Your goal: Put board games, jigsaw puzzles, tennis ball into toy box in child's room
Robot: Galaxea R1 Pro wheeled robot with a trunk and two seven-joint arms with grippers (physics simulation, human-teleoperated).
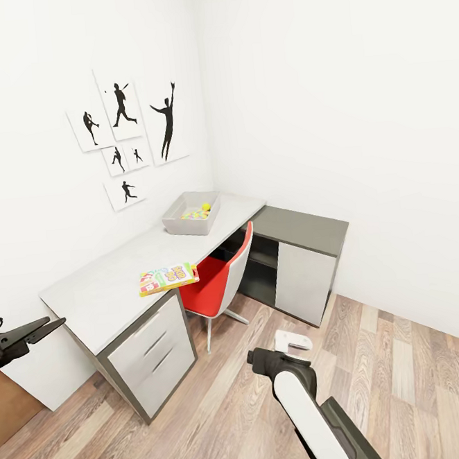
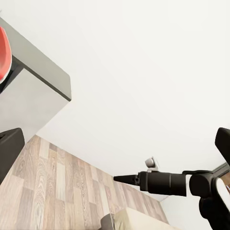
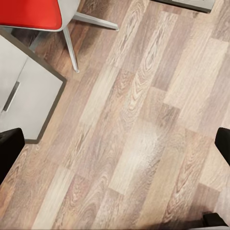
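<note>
Head view, pale table point(image 1: 109, 282), plank floor point(image 1: 410, 381), both claws point(image 1: 30, 334) point(image 3: 115, 143) apart, empty.

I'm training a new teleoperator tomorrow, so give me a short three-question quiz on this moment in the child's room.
1. True or false: the board game lies inside the toy box.
2. The red chair is: A) tucked at the table; B) tipped over on the floor; C) on the table.
3. What is the right gripper holding?

Key: 1 false, it lies on the table near the front edge, apart from the box. 2 A. 3 nothing; its fingers stand wide apart over bare floor.
</note>
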